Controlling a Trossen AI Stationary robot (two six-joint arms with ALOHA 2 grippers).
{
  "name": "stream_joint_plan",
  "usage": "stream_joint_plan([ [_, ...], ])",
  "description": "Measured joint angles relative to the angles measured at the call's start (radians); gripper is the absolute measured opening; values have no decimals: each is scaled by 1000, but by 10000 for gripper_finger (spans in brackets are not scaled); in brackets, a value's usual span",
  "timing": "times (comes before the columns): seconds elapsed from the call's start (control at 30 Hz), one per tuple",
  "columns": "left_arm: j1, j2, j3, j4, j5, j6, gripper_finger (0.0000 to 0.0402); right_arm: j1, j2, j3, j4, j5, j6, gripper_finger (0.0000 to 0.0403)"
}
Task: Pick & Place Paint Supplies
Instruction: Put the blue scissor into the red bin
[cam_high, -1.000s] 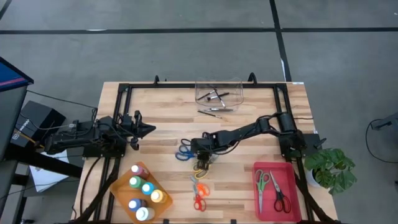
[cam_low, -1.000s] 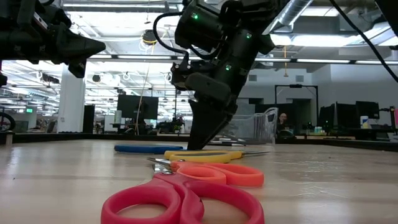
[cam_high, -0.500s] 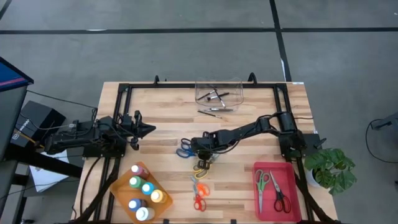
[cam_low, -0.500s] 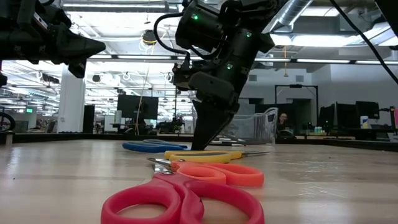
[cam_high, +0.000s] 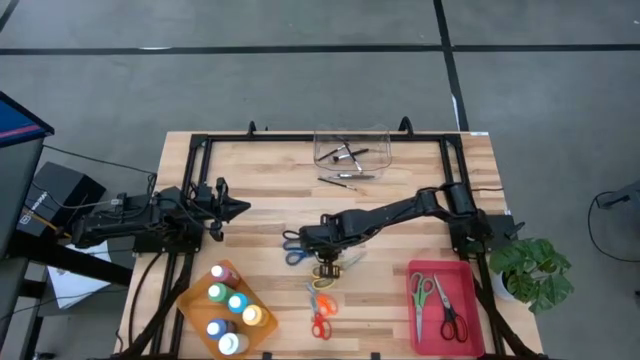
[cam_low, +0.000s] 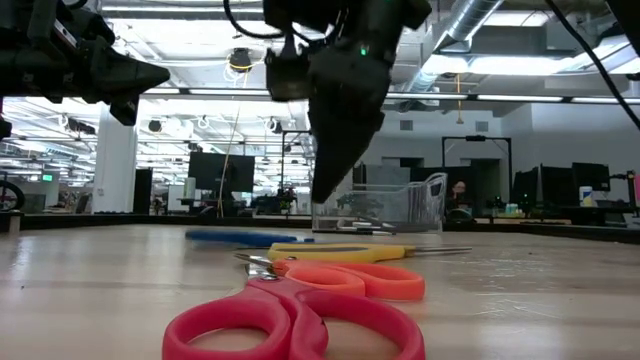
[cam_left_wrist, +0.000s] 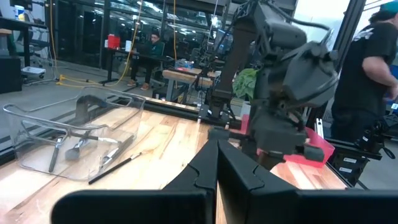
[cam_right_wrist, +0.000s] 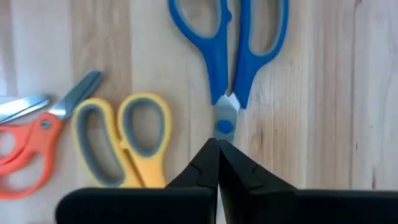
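While the left tool (cam_high: 238, 208) waits shut at the bench's left edge, the right tool (cam_right_wrist: 217, 144) hangs closed and empty over the blue scissors (cam_right_wrist: 230, 43). Lying mid-bench beside the yellow scissors (cam_right_wrist: 127, 140), they stretch straight ahead of its fingertips, pivot nearest, handles farthest.

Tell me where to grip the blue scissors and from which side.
Grip the blue scissors at the narrow neck by the pivot, coming straight down from above. They lie flat and closed, the looped handles are wide, and the right gripper, fingers together, already hovers over the pivot. The yellow scissors lie apart.
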Motion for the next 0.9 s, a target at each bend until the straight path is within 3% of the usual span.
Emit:
stream_joint_plan([
  [0.3, 0, 0, 0, 0, 0, 0, 0, 1, -2, 52, -97, 4, 7, 13],
  [0.67, 0, 0, 0, 0, 0, 0, 0, -24, 56, 50, -94, -1, -1, 173],
  [0.9, 0, 0, 0, 16, 0, 0, 0, -38, 142, 58, -82, -67, -4, 219],
])
